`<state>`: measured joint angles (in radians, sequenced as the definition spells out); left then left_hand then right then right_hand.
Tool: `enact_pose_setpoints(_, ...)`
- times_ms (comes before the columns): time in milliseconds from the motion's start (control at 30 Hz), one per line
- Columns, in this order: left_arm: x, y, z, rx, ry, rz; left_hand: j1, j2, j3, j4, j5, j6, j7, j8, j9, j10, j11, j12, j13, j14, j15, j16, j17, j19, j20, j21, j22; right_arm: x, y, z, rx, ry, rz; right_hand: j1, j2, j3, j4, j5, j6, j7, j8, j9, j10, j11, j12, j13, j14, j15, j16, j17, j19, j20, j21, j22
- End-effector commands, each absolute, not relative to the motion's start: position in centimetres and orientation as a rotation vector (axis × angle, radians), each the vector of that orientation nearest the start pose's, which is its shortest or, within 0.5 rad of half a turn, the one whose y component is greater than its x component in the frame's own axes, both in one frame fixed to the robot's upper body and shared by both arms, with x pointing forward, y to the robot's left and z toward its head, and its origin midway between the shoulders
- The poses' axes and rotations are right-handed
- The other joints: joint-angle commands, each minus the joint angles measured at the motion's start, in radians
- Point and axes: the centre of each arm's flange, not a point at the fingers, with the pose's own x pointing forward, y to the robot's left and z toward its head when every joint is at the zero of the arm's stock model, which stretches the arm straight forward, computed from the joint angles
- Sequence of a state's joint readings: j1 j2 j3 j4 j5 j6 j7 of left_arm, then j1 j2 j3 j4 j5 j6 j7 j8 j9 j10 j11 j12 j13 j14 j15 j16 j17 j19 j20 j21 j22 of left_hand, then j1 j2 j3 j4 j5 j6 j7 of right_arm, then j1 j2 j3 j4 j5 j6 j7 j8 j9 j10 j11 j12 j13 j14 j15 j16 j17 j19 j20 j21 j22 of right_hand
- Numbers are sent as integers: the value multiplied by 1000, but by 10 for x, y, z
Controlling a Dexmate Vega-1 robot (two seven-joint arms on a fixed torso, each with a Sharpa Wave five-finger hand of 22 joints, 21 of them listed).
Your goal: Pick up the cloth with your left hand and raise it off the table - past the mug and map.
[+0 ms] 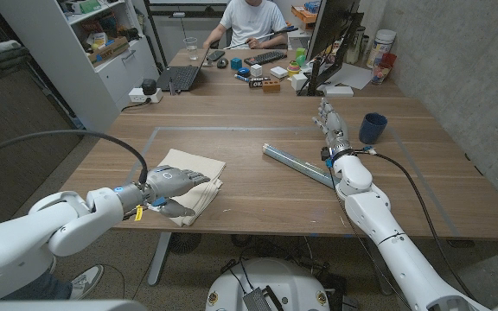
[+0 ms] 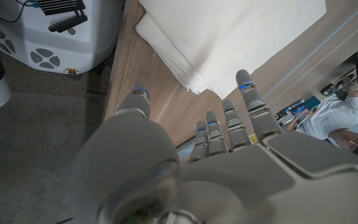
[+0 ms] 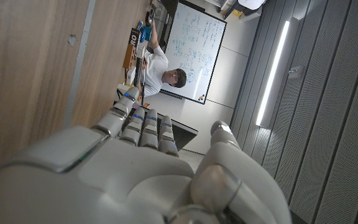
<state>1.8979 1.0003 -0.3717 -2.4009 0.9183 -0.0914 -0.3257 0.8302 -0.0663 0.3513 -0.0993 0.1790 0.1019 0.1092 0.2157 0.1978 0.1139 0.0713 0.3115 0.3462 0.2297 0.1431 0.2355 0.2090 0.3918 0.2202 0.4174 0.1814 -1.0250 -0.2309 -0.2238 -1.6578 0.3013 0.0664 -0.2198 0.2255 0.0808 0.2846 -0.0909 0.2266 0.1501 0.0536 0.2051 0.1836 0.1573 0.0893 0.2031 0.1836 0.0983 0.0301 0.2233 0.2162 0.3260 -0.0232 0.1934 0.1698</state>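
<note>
Folded cream cloth (image 1: pixel 195 183) under open grey left hand (image 1: pixel 173 186), woodgrain table (image 1: pixel 258 186)

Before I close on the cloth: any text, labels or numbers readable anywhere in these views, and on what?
Nothing reads with certainty.
Dark box on the far desk: white letters, too small to read.
Whiteboard in the right wrist view: handwriting, too small and turned to read.
Cloth, blue mug, long metal bar: no markings visible.
Left hand and right hand: no legible labels.
</note>
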Motion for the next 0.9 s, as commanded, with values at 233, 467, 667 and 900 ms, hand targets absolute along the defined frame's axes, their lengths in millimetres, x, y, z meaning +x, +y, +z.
enact_pose_setpoints(233,386,290,-86,2095,-414,-214,-2,7,-2,-3,7,16,2,7,4,15,-3,10,10,-2,3,-4,2,-6,1,-13,2,604,-207,-28,103,-609,36,-9,-2,-1,3,2,11,-2,-3,4,8,3,-1,5,13,0,0,5,7,8,2,2)
enact_pose_setpoints(467,387,292,-88,2175,-348,-82,-8,8,-7,-2,7,19,2,7,3,17,3,11,14,2,7,-3,2,-8,1,-17,3,604,-211,-33,115,-611,34,-10,-2,-1,2,2,12,-2,-3,4,10,2,-1,5,13,0,0,5,8,8,2,2)
enact_pose_setpoints(667,394,296,-88,2122,-322,-60,-18,10,-12,1,6,19,4,6,3,14,13,11,18,4,15,-2,2,-9,1,-21,3,603,-214,-36,112,-608,32,-10,-2,-1,2,2,14,-5,-3,4,12,4,-1,5,15,0,0,5,8,9,2,2)
enact_pose_setpoints(900,394,297,-93,2078,-336,-68,-24,14,-15,3,5,20,6,5,3,14,15,12,22,4,17,-2,2,-9,1,-25,3,603,-215,-35,111,-614,37,-11,-2,-1,2,2,15,-6,-4,4,12,2,-1,5,16,0,0,5,8,9,2,2)
